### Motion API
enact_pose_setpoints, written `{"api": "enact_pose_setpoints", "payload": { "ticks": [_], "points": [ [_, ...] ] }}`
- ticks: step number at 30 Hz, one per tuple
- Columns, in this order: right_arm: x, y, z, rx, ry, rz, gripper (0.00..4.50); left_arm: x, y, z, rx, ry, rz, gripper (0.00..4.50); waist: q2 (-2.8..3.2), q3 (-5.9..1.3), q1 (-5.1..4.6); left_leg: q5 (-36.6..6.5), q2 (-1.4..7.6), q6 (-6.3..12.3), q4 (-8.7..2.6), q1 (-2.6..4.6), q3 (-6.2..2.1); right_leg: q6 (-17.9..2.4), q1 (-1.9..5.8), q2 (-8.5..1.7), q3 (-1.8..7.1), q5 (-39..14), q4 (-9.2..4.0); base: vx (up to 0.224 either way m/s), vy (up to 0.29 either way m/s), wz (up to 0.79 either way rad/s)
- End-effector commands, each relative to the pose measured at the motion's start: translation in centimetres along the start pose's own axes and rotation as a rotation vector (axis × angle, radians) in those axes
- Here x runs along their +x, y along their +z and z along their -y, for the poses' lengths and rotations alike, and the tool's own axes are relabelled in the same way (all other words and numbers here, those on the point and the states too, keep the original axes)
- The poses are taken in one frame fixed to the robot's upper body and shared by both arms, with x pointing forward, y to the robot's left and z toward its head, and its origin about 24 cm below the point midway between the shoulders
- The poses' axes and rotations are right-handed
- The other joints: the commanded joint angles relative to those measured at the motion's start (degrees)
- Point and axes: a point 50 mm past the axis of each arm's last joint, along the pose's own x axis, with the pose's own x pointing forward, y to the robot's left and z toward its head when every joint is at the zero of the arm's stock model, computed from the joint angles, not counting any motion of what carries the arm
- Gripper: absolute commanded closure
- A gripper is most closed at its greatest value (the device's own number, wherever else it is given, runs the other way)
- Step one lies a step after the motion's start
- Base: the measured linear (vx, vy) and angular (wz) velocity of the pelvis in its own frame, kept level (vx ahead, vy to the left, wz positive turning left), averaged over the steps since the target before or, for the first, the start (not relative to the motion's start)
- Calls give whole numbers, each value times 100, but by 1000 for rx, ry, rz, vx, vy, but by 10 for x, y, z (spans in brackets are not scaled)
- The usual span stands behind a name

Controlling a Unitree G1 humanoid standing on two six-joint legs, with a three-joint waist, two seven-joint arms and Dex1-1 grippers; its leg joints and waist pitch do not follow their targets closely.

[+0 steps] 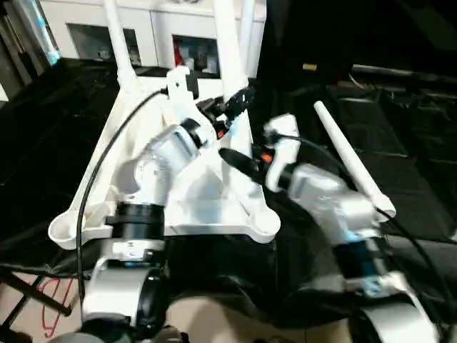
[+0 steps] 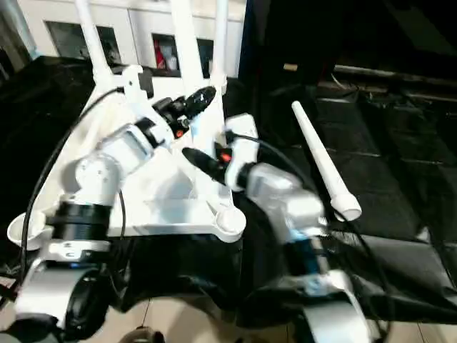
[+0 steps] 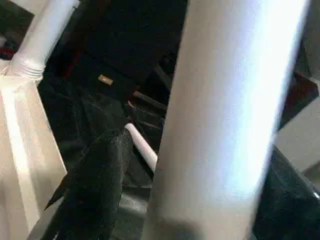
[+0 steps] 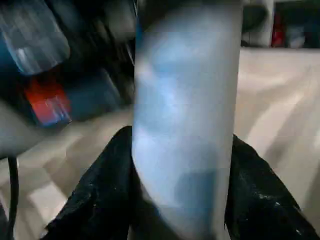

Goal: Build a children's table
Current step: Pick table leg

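The children's table lies upside down on black cloth, its white ribbed tabletop [image 1: 71, 229] facing up. Two white legs stand upright at its far end. My right gripper [image 1: 239, 158] is shut low on a third leg [image 1: 228, 43], and the right wrist view shows that leg [image 4: 185, 115] pressed between both black fingers [image 4: 105, 190]. Higher on the same leg, my left gripper [image 1: 235, 101] is open around it. In the left wrist view a gap shows between the finger [image 3: 95, 190] and the leg [image 3: 220, 120]. A fourth leg [image 1: 350, 164] lies loose on the cloth to the right.
A white cabinet with glass doors [image 1: 143, 28] stands right behind the table. Black cloth [image 1: 414, 128] covers the surface around the tabletop. Pale floor with red marks [image 1: 50, 314] shows at the near left. A black cable [image 1: 93, 179] loops over my left forearm.
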Motion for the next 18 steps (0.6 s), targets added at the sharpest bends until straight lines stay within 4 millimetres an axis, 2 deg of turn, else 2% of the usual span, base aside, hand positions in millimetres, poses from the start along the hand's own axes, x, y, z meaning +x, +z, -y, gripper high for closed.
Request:
{"api": "enact_pose_setpoints", "payload": {
  "ticks": [1, 3, 5, 7, 8, 14, 15, 18],
  "points": [
    [3, 8, 0, -22, -26, 36, 259, 4, 6, 0, 5, 61, 23, 146, 3, -476, 3, -934, 138, -112, -369, 144, -97, -1049, 296, -400, 221, -754, -374, 0, 0, 0],
    [4, 8, -1, -27, -34, 36, 259, 5, 7, -1, -5, 77, 35, 152, 11, -475, 12, -946, 140, -120, -372, 149, -101, -1025, 295, -405, 223, -772, -371, 0, 0, 0],
    [7, 8, -2, -45, -48, 35, 259, 5, 8, -1, -11, 96, 50, 187, -13, -479, 20, -895, 137, -108, -370, 135, -100, -985, 307, -410, 223, -732, -368, 0, 0, 0],
    [7, 7, -3, -48, -48, 34, 259, 5, 8, -1, -8, 98, 51, 190, -11, -477, 17, -885, 133, -95, -370, 138, -98, -977, 303, -404, 223, -720, -369, 0, 0, 0],
    [8, 7, -3, -50, -49, 34, 259, 4, 8, 0, -7, 101, 55, 207, -41, -480, 9, -874, 133, -76, -368, 131, -95, -954, 312, -402, 223, -697, -365, 0, 0, 0],
    [8, 7, -4, -67, -20, 27, 259, 4, 11, 2, 5, 71, 67, 243, -26, -470, 13, -888, 135, -69, -370, 141, -93, -929, 296, -411, 227, -799, -376, 0, 0, 0],
    [7, 8, -5, -59, -9, 29, 203, 3, 11, 2, 9, 59, 67, 244, -30, -469, 15, -888, 136, -66, -373, 137, -96, -925, 300, -409, 225, -799, -374, 0, 0, 0],
    [0, 11, -1, -25, 35, 30, 183, 2, 11, 9, 59, -31, 43, 248, -22, -471, 22, -906, 136, -41, -372, 139, -96, -913, 300, -410, 227, -808, -373, 0, 0, 0]
  ]
}}
